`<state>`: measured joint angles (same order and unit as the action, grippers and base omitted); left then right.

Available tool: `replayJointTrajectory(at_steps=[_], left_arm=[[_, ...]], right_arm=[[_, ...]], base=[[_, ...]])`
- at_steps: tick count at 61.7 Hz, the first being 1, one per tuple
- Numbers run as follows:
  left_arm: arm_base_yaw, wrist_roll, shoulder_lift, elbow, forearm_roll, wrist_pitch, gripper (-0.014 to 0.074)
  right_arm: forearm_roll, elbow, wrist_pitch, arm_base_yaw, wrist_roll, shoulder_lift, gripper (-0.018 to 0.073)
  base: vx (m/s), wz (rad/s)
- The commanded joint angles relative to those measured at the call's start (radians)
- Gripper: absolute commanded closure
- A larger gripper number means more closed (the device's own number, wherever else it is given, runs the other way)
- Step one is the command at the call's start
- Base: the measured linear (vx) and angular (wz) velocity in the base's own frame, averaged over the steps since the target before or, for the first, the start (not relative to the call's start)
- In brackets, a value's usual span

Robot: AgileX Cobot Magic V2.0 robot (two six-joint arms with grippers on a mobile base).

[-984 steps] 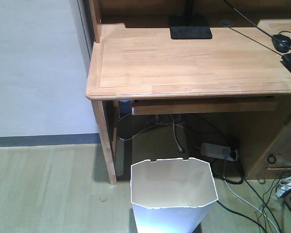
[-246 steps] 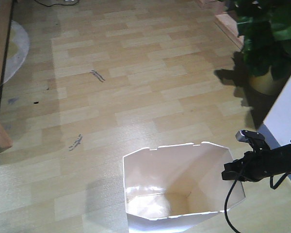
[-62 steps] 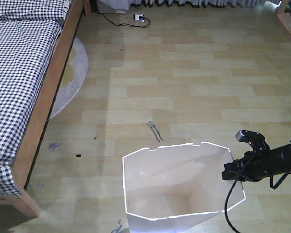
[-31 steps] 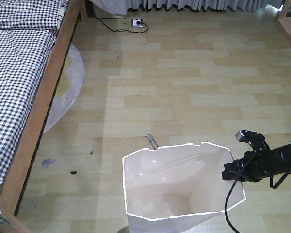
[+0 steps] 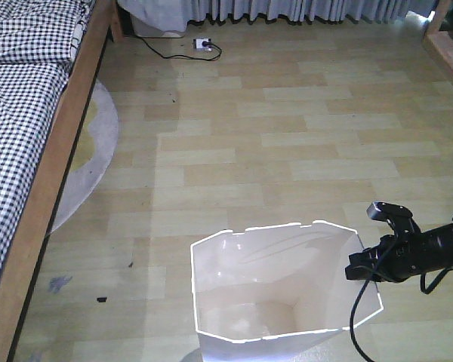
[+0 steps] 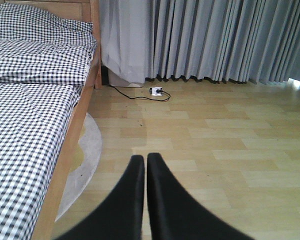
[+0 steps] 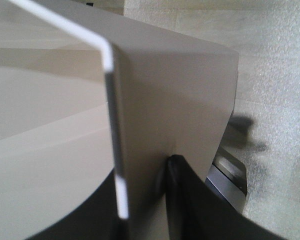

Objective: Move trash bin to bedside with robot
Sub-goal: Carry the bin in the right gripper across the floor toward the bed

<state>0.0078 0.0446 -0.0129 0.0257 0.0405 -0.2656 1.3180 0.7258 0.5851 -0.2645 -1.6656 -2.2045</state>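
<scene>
The white trash bin [image 5: 275,298] with an octagonal rim fills the bottom centre of the front view. My right gripper [image 5: 360,269] is shut on the bin's right rim. In the right wrist view the thin bin wall [image 7: 155,90] runs between my black fingers [image 7: 190,200]. The bed with checked bedding [image 5: 19,113] and a light wooden frame [image 5: 53,177] lies along the left. My left gripper [image 6: 145,159] is shut with nothing in it, pointing at the floor beside the bed [image 6: 35,115].
A grey round rug [image 5: 90,158] pokes out from under the bed. A white power strip with a black cable [image 5: 202,45] lies near the grey curtains [image 6: 215,40]. Dark marks [image 5: 102,299] spot the wooden floor. A wooden edge [image 5: 445,53] stands at the far right.
The view has advanced toward the curtains: the bed, rug and power strip slid down and left in frame. The bin and my right gripper keep the same place in view.
</scene>
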Motion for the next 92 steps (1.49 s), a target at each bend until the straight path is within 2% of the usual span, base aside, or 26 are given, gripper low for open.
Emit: replayJointTrajectory(at_steps=[1,92], left_arm=[[0.0,0.006,-0.014,0.012,0.004,0.069,0.0602],[0.0,0.006,-0.014,0.012,0.004,0.069,0.0602]], right_arm=[[0.041,0.007,0.218,-0.002,0.003,0.064,0.0563],[0.041,0.007,0.215,-0.002,0.003,0.064,0.0563]], base=[[0.21,-0.04],[0.2,0.05]])
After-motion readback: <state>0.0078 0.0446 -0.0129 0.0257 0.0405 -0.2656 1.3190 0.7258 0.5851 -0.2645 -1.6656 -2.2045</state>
